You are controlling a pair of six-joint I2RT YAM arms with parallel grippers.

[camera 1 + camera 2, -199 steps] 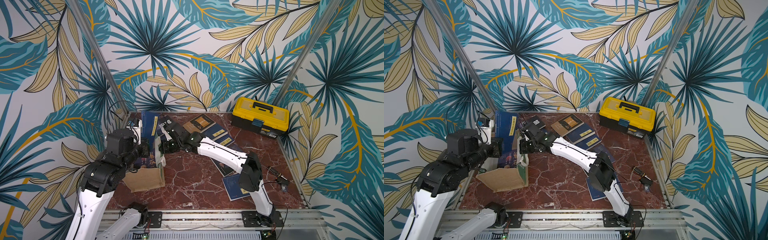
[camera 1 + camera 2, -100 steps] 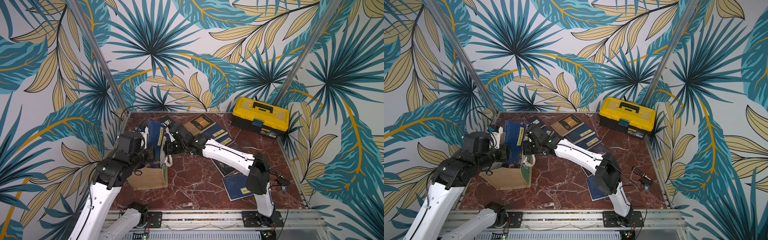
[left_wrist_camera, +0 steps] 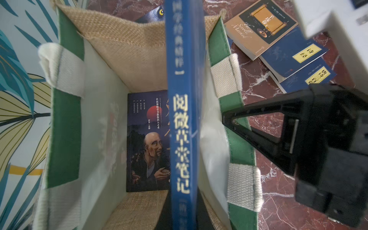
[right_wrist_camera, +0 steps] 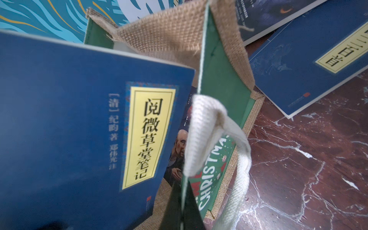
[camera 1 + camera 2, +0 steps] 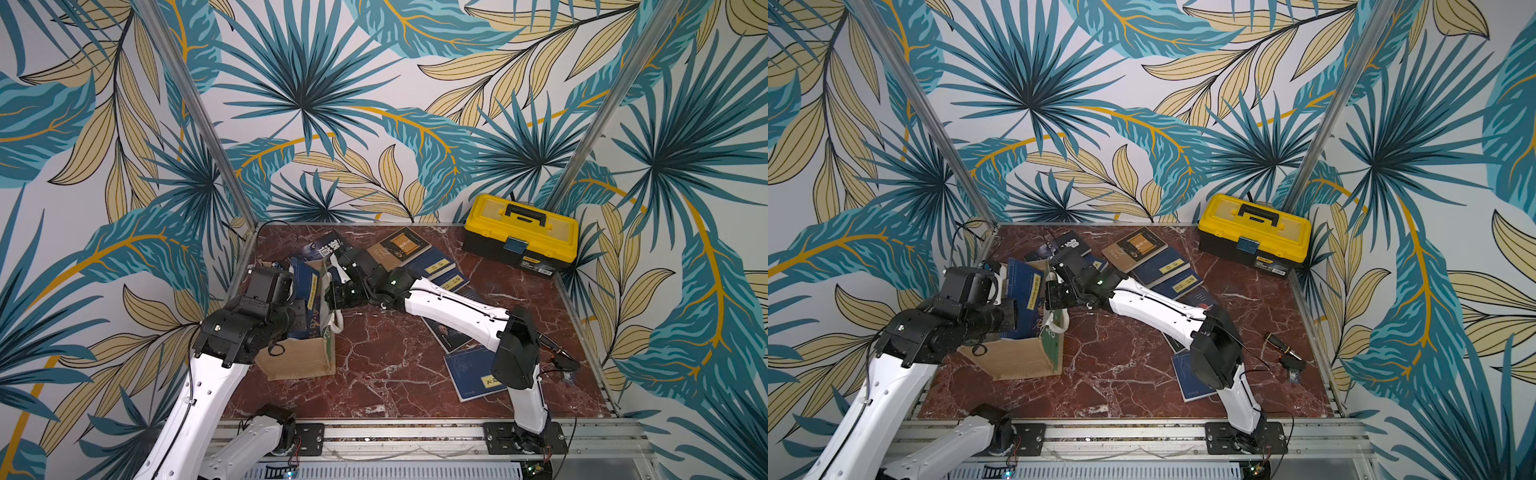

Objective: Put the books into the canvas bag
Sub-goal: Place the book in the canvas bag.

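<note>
White arm links (image 5: 453, 309), black joints (image 5: 513, 353), thin black cables (image 5: 190, 386)

The red-brown marble table (image 5: 386, 357) carries a canvas bag (image 5: 297, 359) standing at its left, a yellow-and-black toolbox (image 5: 521, 232) in the far right corner, a tan-brown book (image 5: 399, 246) and navy books (image 5: 436, 264) lying flat between

The left arm (image 5: 208, 374) rises at the tabletop's (image 5: 395, 374) front-left corner, its left gripper (image 5: 300, 309) clamped on a book (image 3: 185, 119). The right arm (image 5: 453, 316) reaches from the front edge toward the left edge; the right gripper (image 5: 332, 296) pinches the bag (image 5: 299, 359) rim.
</note>
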